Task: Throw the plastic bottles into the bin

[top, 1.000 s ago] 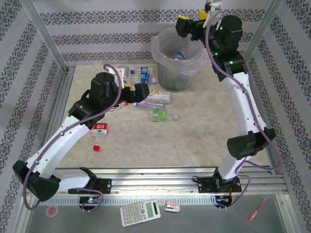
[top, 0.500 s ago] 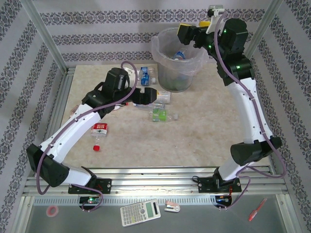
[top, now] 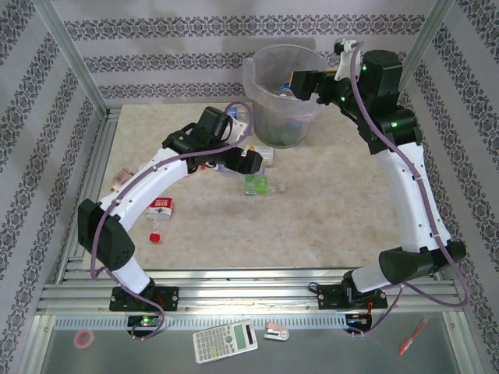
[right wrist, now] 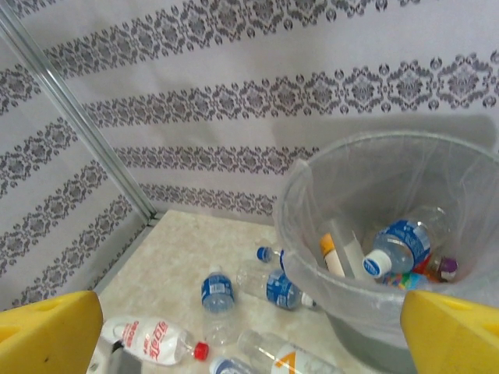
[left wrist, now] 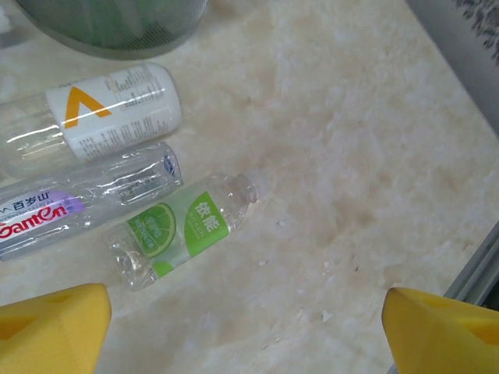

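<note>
On the pale marbled worktop [top: 335, 210], at its far edge right of centre: one round dark grey mesh bin [top: 284, 128], lined with a clear plastic bag.

Grippers, two. We find the right gripper [right wrist: 249, 331] at the bin's mouth, fingers spread wide and empty. The left gripper [left wrist: 248, 331] hangs low over the worktop's middle, pads well apart, nothing between them.

Clear plastic bottles, at least six outside the bin:
- Three lie side by side just in front of the bin: the white-labelled bottle with an orange mark [left wrist: 117, 109], the red-lettered bottle [left wrist: 86, 202] and the green-labelled bottle [left wrist: 183, 234], which lies nearest the left gripper.
- Two blue-labelled bottles [right wrist: 218, 290] lie at the far edge left of the bin, perhaps with a third beside them.
- One crushed red-labelled bottle [top: 160, 206] lies toward the left edge.

In the bin, one blue-labelled binned bottle [right wrist: 398, 243] is plain. We cannot count the other shapes under it.

One red cap [top: 154, 236], on the red-labelled bottle near the left edge.

Handling, in our judgement: the bottles are empty, so light, thin-walled, slick and apt to roll or dent. We would grip across the labelled middle, crosswise to the bottle's length.
</note>
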